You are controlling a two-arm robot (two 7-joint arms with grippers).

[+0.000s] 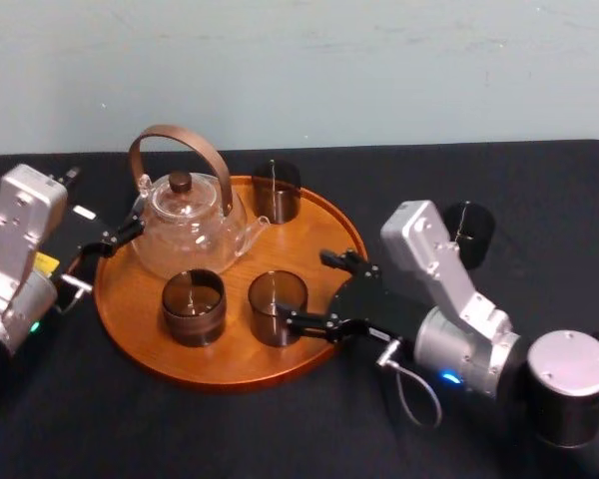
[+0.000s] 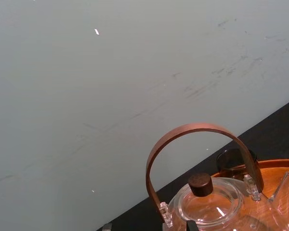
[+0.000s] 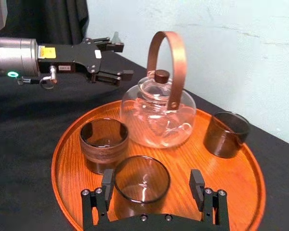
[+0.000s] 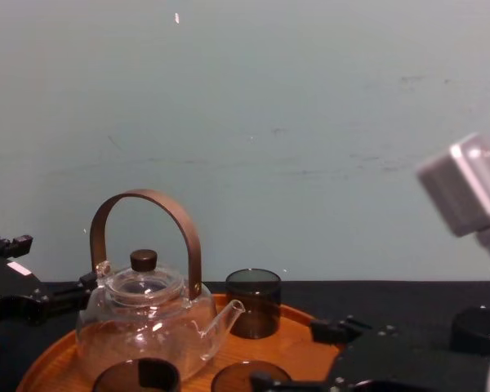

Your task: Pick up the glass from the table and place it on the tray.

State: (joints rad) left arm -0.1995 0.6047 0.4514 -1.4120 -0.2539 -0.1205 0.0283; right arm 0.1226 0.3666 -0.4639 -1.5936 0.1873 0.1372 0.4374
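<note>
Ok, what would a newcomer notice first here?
The glass teapot with its arched brown handle, on the left of the round tray, left gripper beside it. Then the right gripper, open around a dark glass at the tray's front, while a second glass stands on the table to the right.

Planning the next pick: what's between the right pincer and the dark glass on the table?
Head view: the right arm's own silver wrist link, between the right pincer and the dark cylindrical glass on the matte black table.

Likely lab: bare wall (image 4: 310, 122), black table (image 1: 230, 429).
</note>
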